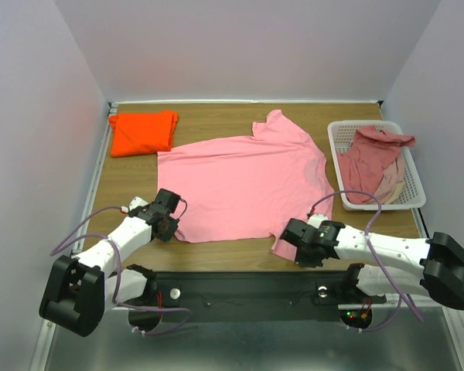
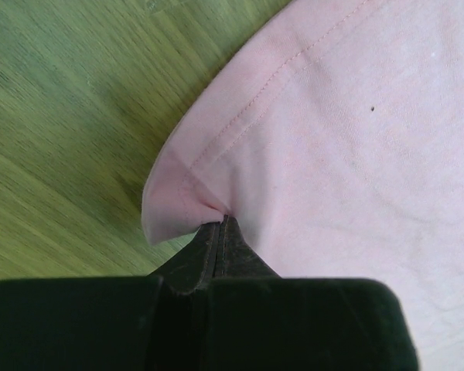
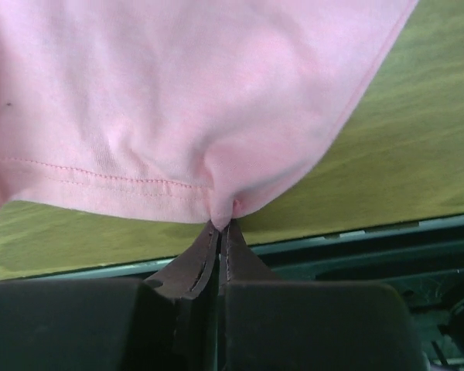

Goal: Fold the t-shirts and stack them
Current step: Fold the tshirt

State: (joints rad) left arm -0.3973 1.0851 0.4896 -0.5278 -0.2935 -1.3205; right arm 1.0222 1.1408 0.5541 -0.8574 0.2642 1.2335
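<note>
A bubblegum pink t-shirt point(image 1: 247, 182) lies spread flat on the wooden table point(image 1: 216, 120), collar toward the right. My left gripper point(image 1: 172, 224) is shut on its near-left hem corner; in the left wrist view the pink cloth point(image 2: 356, 139) is pinched at the gripper point(image 2: 223, 224). My right gripper point(image 1: 288, 236) is shut on the near-right sleeve edge; in the right wrist view the pink hem point(image 3: 178, 100) bunches into the gripper point(image 3: 223, 224). A folded bright orange t-shirt point(image 1: 143, 131) lies at the back left. Dusty rose and cream t-shirts point(image 1: 375, 162) are heaped in the basket.
A white plastic mesh basket point(image 1: 414, 199) stands at the right side of the table. The table's near edge and a dark metal rail point(image 1: 240, 286) run on the near side of both grippers. White walls enclose the left, back and right.
</note>
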